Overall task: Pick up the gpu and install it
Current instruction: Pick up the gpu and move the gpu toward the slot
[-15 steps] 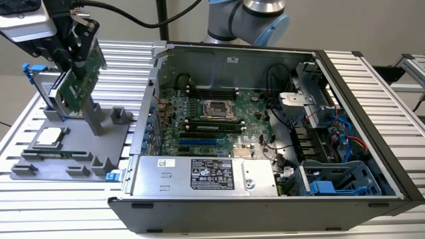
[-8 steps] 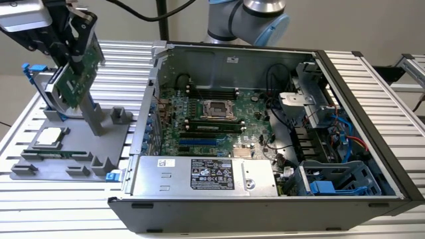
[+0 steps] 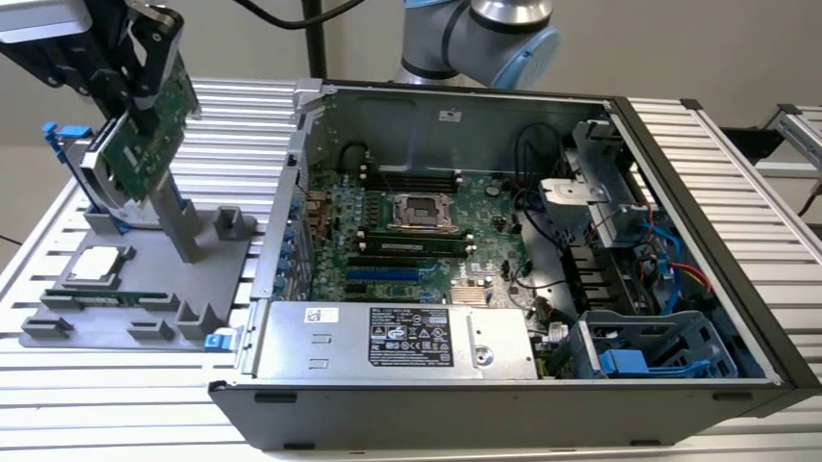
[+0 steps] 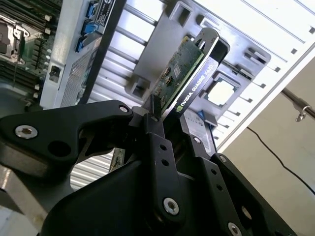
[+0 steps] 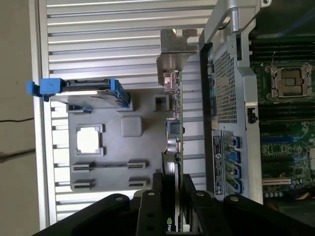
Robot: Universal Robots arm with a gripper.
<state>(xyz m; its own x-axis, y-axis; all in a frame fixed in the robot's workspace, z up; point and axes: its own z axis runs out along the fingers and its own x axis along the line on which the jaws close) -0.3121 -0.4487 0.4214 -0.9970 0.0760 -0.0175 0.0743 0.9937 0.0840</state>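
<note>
gpu (image 3: 149,123): green circuit board, silver metal bracket (image 5: 174,46). End effector (image 4: 171,115): matt black. Table (image 3: 719,144): ribbed bare metal.

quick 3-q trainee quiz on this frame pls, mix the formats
1. True or false: the gripper is shut on the gpu.
2. Where is the gpu? A: over the grey tray, outside the case. B: seated inside the case. C: lying flat on the tray.
3. Fill in: the hard drive standing in the tray has ___ rails.
Key: 1 true; 2 A; 3 blue.
</note>
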